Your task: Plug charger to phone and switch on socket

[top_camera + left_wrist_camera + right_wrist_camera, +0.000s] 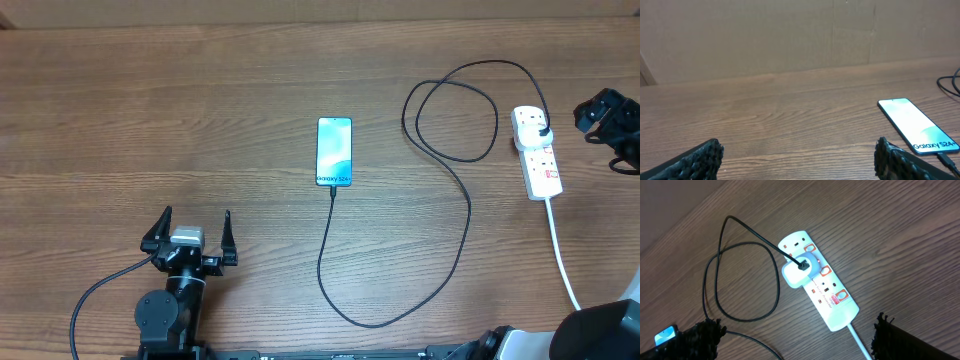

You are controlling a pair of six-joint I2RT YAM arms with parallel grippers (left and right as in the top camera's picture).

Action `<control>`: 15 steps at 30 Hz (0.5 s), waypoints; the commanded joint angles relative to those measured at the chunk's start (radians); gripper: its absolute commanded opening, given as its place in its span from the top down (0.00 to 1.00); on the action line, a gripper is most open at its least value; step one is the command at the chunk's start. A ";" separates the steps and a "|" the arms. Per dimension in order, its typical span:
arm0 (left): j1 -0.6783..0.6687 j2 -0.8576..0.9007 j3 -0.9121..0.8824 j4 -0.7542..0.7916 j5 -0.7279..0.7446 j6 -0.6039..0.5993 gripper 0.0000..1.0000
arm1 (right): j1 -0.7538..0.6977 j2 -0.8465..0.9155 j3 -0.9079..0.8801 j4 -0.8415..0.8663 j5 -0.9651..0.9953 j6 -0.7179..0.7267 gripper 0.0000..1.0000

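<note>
Phone (334,152) is mid-frame on the counter, and the charger (801,264) tip sits at its lower edge, so it looks plugged in to me. That leaves the socket (537,150) at the right edge, long axis roughly up-down in the overhead view. The right end effector (797,340) hangs just beside it, released, nothing held. The left end effector (197,225), also released, is well apart at lower left.

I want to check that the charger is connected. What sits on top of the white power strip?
A white adapter sits on the power strip, with the black cable entering it. The outlet under the adapter is covered, so its pins cannot be seen.
</note>
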 commanded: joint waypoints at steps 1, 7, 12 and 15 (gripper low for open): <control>0.004 -0.011 -0.003 -0.002 0.018 0.019 0.00 | 0.004 -0.008 0.018 0.002 0.001 0.006 0.00; 0.004 -0.011 -0.003 -0.003 0.018 0.019 0.00 | 0.004 -0.031 0.018 0.006 0.011 0.003 0.00; 0.004 -0.011 -0.003 -0.003 0.018 0.019 0.00 | 0.031 -0.107 0.006 0.091 -0.008 0.003 0.00; 0.004 -0.011 -0.003 -0.003 0.018 0.019 0.00 | 0.069 -0.172 -0.032 0.187 -0.008 0.003 0.00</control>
